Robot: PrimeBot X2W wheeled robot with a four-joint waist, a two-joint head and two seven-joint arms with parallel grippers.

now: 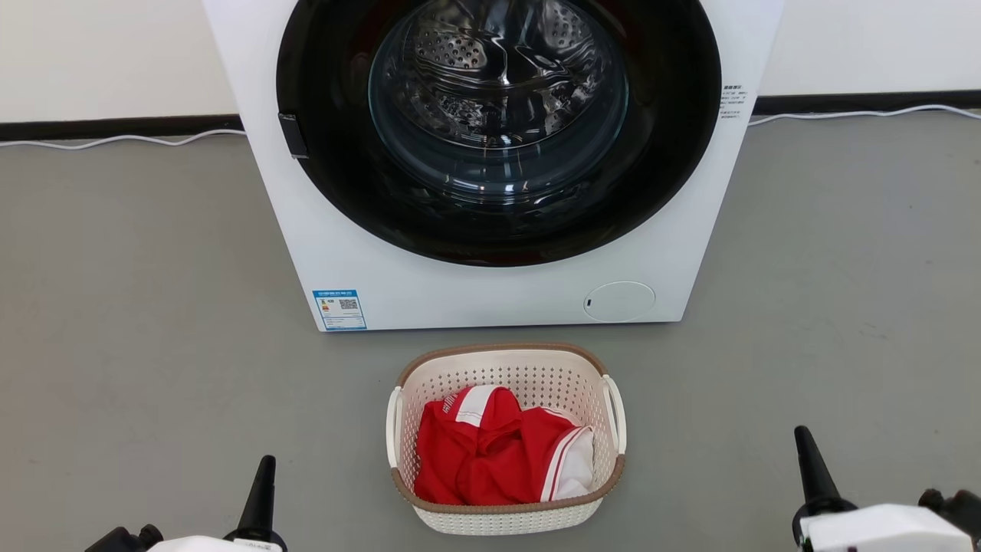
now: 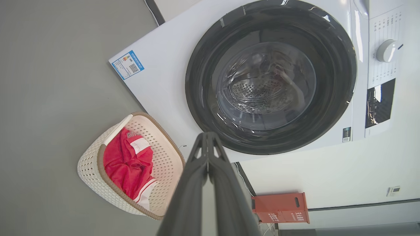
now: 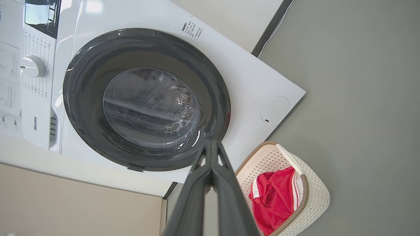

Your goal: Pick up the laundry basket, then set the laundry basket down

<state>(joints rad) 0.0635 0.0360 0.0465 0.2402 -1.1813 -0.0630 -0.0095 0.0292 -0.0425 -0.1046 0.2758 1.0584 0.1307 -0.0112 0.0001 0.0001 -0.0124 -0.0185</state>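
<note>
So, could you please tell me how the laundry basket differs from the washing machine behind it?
The laundry basket is small and low; the washing machine is far larger. The basket is cream and perforated with a brown rim; the machine is smooth white with a dark round door. The basket holds red-and-white clothing; the machine's drum looks empty. Both stand on the grey floor.
</note>
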